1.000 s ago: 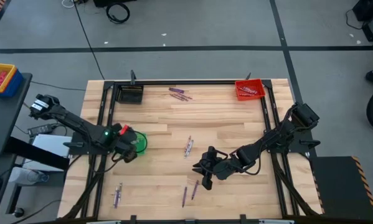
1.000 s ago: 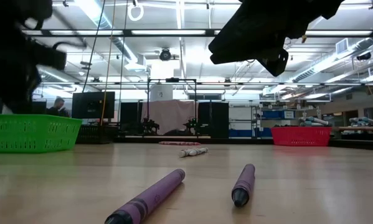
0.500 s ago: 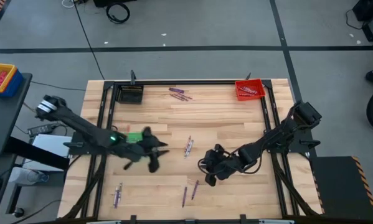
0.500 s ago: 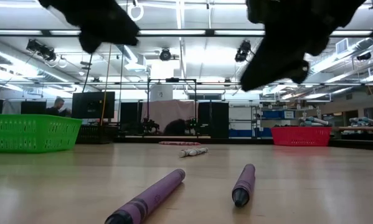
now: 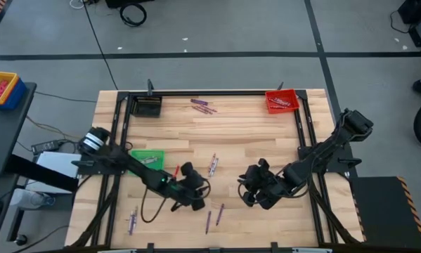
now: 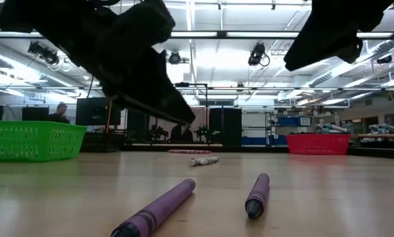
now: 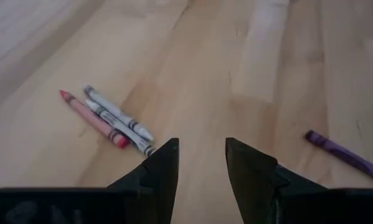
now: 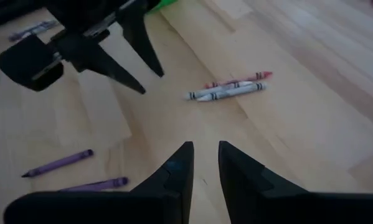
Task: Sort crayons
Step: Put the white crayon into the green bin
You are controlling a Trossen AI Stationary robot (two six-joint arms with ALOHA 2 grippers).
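Three crayons, two pale grey and one pinkish-red (image 5: 212, 165), lie side by side on the wood table's middle; they also show in the left wrist view (image 7: 114, 118) and the right wrist view (image 8: 230, 89). Two purple crayons (image 5: 214, 216) lie nearer the front edge and show close in the low view (image 6: 160, 207). More purple crayons lie at the front left (image 5: 133, 220) and the far side (image 5: 203, 105). My left gripper (image 5: 203, 191) hovers open and empty above the table, left of the middle crayons (image 7: 202, 163). My right gripper (image 5: 244, 188) hovers open and empty right of them (image 8: 205, 163).
A green bin (image 5: 148, 158) stands at the left, a black bin (image 5: 147, 107) at the far left corner and a red bin (image 5: 281, 100) at the far right corner. A black frame (image 5: 217, 92) rims the table. Bare wood lies between the two grippers.
My left gripper has swung from over the green bin toward the table's right and near edge, ending beside the middle crayons. My right gripper has drawn back a little toward the table's right edge. No crayon has moved.
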